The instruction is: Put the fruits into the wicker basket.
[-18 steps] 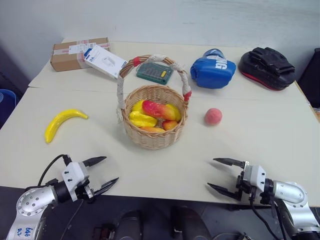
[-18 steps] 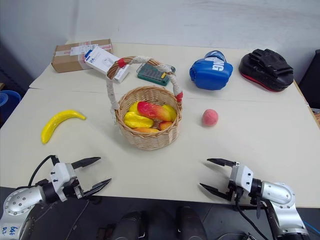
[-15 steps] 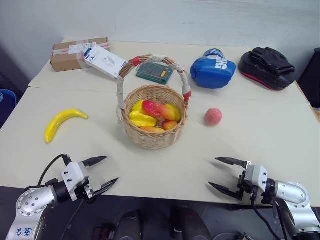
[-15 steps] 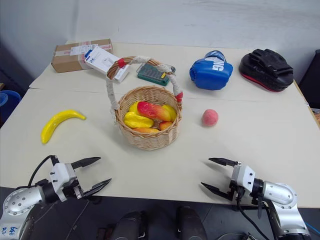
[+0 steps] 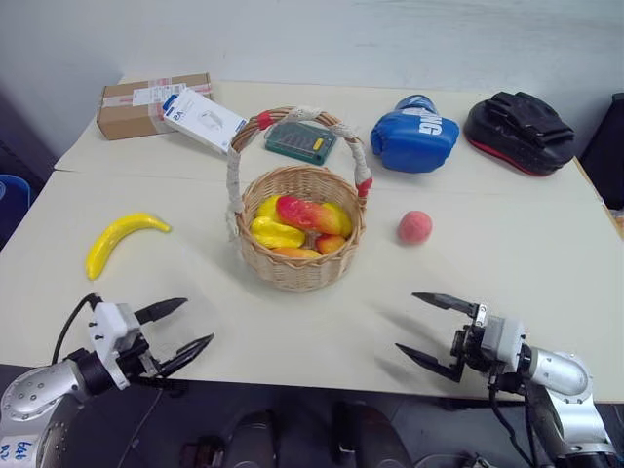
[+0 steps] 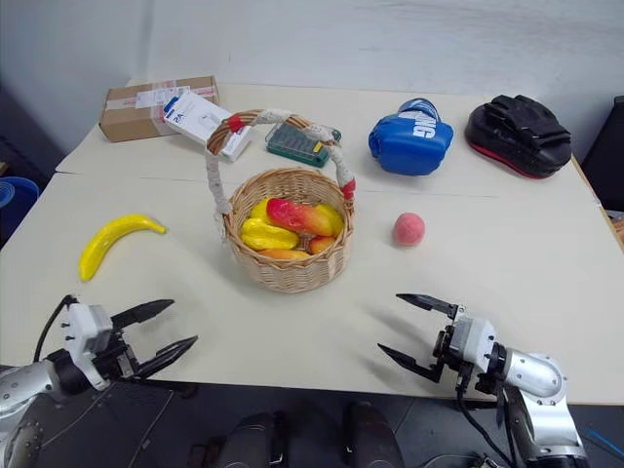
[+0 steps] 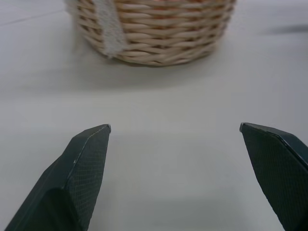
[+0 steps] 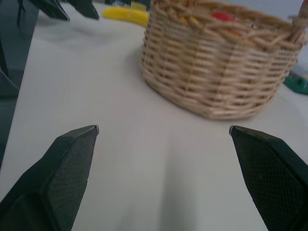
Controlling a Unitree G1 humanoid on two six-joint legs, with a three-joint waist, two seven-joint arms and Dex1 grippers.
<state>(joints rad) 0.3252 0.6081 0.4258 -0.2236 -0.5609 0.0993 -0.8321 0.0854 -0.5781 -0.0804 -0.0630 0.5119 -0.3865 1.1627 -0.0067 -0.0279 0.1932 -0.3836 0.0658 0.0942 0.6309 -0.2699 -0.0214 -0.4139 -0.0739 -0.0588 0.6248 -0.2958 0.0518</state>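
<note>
In front of my left gripper point(image 5: 172, 327) the table point(image 5: 507, 263) lies bare up to the banana point(image 5: 119, 240) at centre left. My right gripper point(image 5: 429, 331), jaws wide, has open surface up to the peach point(image 5: 414, 227) right of centre. The wicker basket point(image 5: 298, 255) stands mid-frame between both paths, its tall handle point(image 5: 255, 125) arching over the fruits inside. Along the upper edge a cardboard box point(image 5: 127, 105), blue boxing glove point(image 5: 415, 133) and black pad point(image 5: 519, 131) crowd the far side.

The left gripper point(image 5: 174, 329) hangs at the near table edge, its two black fingers point(image 7: 79, 168) spread wide with nothing between them. The right gripper point(image 5: 423, 332) hangs level at the same edge, its fingers point(image 8: 62, 163) equally wide apart, the gap between them empty.
</note>
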